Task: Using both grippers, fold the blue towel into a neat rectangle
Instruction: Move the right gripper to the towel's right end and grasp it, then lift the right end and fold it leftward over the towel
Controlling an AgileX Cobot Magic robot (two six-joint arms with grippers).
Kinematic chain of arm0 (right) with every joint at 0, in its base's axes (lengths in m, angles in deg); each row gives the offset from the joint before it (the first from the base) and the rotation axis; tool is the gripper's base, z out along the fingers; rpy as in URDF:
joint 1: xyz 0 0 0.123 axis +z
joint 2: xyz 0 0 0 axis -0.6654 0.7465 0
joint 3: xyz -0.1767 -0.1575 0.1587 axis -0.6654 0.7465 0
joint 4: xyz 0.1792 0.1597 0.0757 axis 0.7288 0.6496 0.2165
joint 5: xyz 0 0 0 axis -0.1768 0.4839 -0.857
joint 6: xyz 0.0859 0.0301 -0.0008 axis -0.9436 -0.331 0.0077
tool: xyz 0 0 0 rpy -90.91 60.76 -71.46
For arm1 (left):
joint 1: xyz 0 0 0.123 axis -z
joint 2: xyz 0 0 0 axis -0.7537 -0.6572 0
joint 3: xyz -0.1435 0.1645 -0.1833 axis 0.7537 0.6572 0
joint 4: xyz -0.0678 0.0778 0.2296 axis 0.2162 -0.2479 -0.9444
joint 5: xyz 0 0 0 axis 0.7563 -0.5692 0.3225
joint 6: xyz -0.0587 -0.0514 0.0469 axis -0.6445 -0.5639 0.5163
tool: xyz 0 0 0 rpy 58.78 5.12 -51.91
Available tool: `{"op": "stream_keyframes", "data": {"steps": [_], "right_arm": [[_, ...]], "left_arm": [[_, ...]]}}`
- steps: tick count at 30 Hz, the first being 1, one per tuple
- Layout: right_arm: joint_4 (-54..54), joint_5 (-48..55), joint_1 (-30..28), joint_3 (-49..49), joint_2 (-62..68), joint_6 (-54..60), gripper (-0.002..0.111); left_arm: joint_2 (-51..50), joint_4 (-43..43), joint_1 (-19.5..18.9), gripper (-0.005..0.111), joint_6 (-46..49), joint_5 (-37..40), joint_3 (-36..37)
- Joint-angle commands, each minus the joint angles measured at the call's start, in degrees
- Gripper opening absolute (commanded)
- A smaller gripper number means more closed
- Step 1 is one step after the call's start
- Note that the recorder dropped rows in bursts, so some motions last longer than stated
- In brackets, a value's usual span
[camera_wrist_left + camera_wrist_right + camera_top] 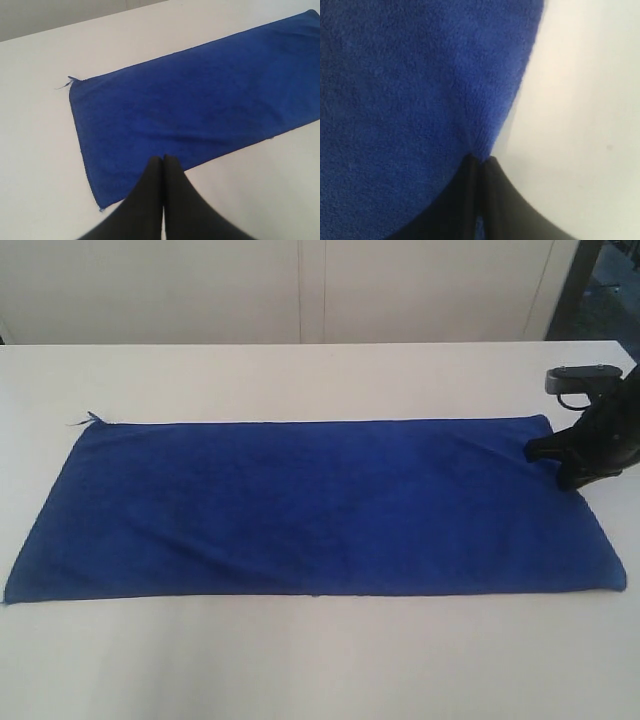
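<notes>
Lying flat, spread lengthwise on white table (pixel 300 670): royal-blue fuzzy rectangular towel (pixel 300 510). Likely light, limp, grippy nap; should sag when lifted, so pinch hems at corners. Black right gripper (pixel 548 465) clenched on towel's right short edge, fabric puckered. Black left gripper (pixel 163 159) closed, empty, over near long edge toward left end.

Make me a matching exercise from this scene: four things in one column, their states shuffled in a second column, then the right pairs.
Things:
1. blue towel
2. left gripper
3. right gripper
4. table

States:
A. shut, holding nothing
B. white, lying under the towel
C. spread out flat
D. shut, pinching the towel's edge

Pairs: 1-C, 2-A, 3-D, 4-B
</notes>
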Motion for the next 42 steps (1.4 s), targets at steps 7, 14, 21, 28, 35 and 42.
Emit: {"op": "stream_keyframes", "data": {"steps": [7,14,21,28,35,42], "right_arm": [[-19.9,-0.2,-3.6,-2.6,0.2,-14.5,0.000],[-37.8,-0.2,-4.8,-2.6,-4.5,-32.7,0.000],[-34.5,-1.4,-2.6,-2.6,-14.1,-31.8,0.000],[-34.3,0.1,6.0,-2.6,-21.3,-31.5,0.000],[-34.3,0.7,17.1,-2.8,-24.5,-31.6,0.000],[-32.4,1.5,28.5,-6.8,-24.6,-31.6,0.000]], "left_arm": [[0.3,0.1,0.4,0.000,-0.1,0.2,0.3],[0.3,0.1,0.4,0.000,-0.1,0.2,0.3],[0.3,0.1,0.4,0.000,-0.1,0.2,0.3],[0.3,0.1,0.4,0.000,-0.1,0.2,0.3],[0.3,0.1,0.4,0.000,-0.1,0.2,0.3],[0.3,0.1,0.4,0.000,-0.1,0.2,0.3]]}}
